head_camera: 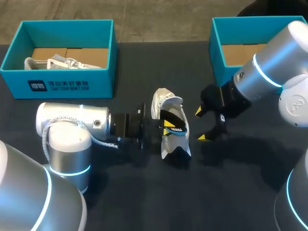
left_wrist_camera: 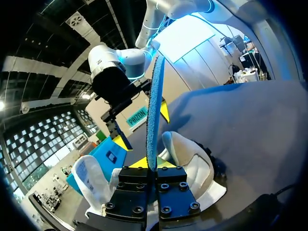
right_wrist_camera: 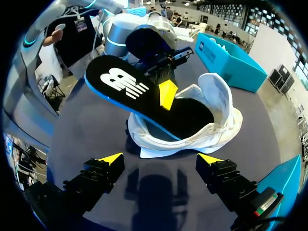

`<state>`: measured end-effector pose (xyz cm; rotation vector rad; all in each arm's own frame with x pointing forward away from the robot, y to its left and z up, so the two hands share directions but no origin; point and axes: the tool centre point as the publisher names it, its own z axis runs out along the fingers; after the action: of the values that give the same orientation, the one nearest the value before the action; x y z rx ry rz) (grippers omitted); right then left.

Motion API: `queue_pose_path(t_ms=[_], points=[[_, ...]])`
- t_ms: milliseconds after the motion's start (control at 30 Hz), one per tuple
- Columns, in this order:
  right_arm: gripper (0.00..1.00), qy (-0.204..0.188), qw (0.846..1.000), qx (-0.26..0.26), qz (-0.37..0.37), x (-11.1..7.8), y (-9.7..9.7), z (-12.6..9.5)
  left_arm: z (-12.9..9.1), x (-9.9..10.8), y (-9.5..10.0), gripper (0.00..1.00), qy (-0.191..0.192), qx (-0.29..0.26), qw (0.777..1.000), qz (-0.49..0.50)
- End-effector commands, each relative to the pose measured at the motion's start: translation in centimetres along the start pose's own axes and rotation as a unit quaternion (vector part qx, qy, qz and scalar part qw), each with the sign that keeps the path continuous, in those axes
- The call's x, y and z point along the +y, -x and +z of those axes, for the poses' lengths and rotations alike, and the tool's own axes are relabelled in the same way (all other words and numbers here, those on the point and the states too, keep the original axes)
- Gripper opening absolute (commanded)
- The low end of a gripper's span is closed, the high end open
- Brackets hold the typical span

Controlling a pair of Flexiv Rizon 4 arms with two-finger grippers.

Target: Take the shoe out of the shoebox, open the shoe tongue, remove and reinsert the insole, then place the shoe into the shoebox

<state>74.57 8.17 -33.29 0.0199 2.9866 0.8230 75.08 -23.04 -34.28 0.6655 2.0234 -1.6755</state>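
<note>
Table edges: 2 teal boxes stand along the far edge of the dark table (head_camera: 144,202). The left shoebox (head_camera: 62,84) is at the far left and the right shoebox (head_camera: 219,53) at the far right, both well apart from the shoe (head_camera: 161,98).
Open room: bare tabletop lies in front of the shoe and between the shoe and each box. The left arm (head_camera: 72,125) lies low across the table to the shoe's left.
Left gripper (head_camera: 167,128): clenched on the insole (head_camera: 175,126). Its 2 yellow tips pinch the thin sheet from either side, right at the shoe's opening.
Right gripper (right_wrist_camera: 160,159): released, fingers spread wide with nothing in them. It sits just beside the shoe on its right, apart from it.
Shoe position: mid-table between the 2 grippers, outside both boxes.
Insole position: lifted and tilted up out of the shoe. Its lower end seems to rest inside the opening, though the gripper hides the exact contact.
Shoe looks: white and standing upright on its sole. The opening is turned upward, the tongue is pulled wide and a dark lining shows.
Insole looks: black top with a white mark, bright blue underside.
Left shoebox contents: a second white shoe (head_camera: 62,62) lies on the cardboard floor.
</note>
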Motion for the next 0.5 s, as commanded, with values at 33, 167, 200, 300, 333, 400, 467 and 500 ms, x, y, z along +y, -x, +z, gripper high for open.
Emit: queue_pose_path(t_ms=[33,167,200,300,333,400,467,500], points=[[1.00,-0.001,1.000,-0.002,0.001,-0.2,-0.1,0.0,0.5,0.7,0.7,0.00,0.002,0.008,1.000,0.002],[1.00,0.000,1.000,-0.004,0.003,-0.3,-0.1,-0.1,0.5,1.4,0.9,0.00,0.015,0.023,1.000,0.012],[1.00,0.000,1.000,-0.004,0.004,-0.3,-0.1,-0.1,0.5,1.6,0.9,0.00,0.018,0.025,0.999,0.014],[1.00,0.000,1.000,-0.005,0.003,-0.3,-0.1,-0.1,0.3,2.0,1.0,0.00,0.022,0.028,0.999,0.014],[1.00,0.000,1.000,-0.005,0.003,-0.3,0.0,-0.1,0.3,2.1,1.0,0.00,0.023,0.029,0.999,0.015],[1.00,0.000,1.000,-0.006,0.003,-0.3,0.0,-0.1,0.2,2.3,0.9,0.00,0.024,0.029,0.999,0.015],[1.00,0.000,1.000,-0.006,0.003,-0.2,0.0,-0.2,0.1,2.5,0.8,0.00,0.029,0.031,0.999,0.019],[1.00,0.000,1.000,-0.006,0.003,-0.2,0.0,-0.2,0.1,2.7,0.8,0.00,0.031,0.032,0.999,0.021]])
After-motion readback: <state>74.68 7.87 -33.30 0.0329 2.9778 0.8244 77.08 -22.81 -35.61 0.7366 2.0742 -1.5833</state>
